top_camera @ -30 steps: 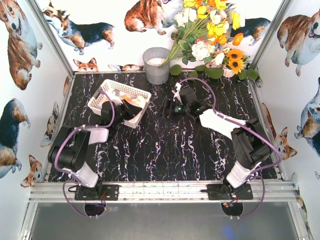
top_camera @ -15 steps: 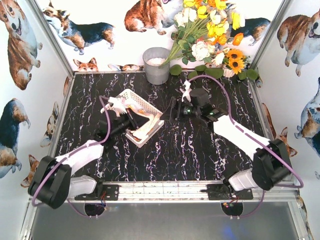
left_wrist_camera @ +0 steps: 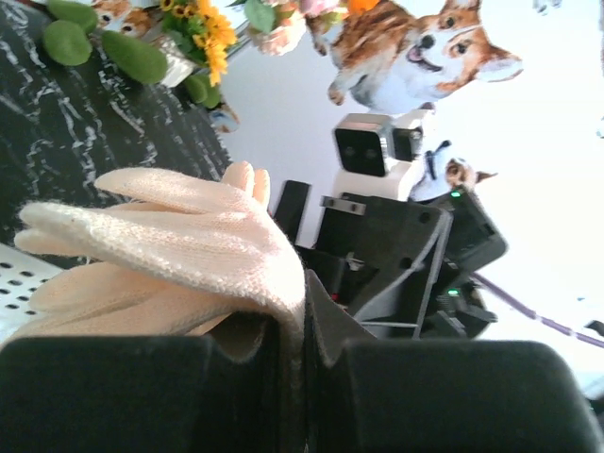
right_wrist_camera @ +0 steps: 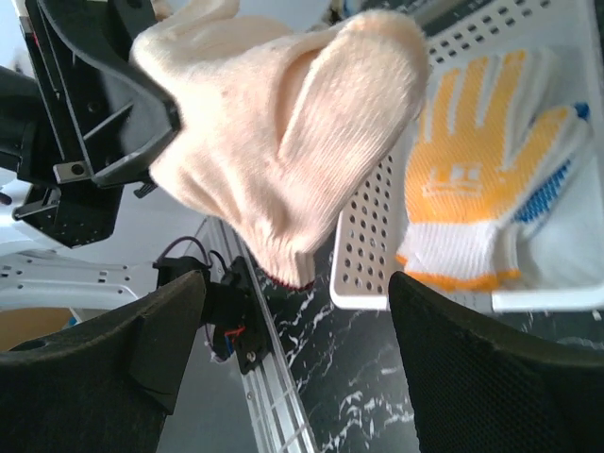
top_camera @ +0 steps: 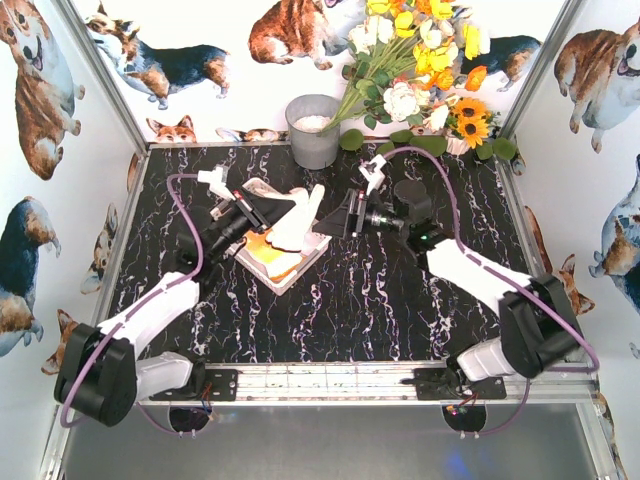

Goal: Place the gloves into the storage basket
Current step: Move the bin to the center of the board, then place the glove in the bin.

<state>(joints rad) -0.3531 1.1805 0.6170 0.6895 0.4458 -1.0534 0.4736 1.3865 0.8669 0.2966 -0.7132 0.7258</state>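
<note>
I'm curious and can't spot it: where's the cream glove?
In the top view, left of centre: the cream glove hangs pinched in the left gripper over the basket, beside the right gripper.

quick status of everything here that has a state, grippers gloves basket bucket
left gripper: shut on cream glove
right gripper: open, empty
cream glove: held up, outside storage basket
yellow-printed glove: lying in storage basket
blue-patterned glove: lying in storage basket
storage basket: open-topped, gloves inside
grey bucket: upright

top view overhead; wrist views close, opposed, sharing cream glove point(left_wrist_camera: 189, 245).
</note>
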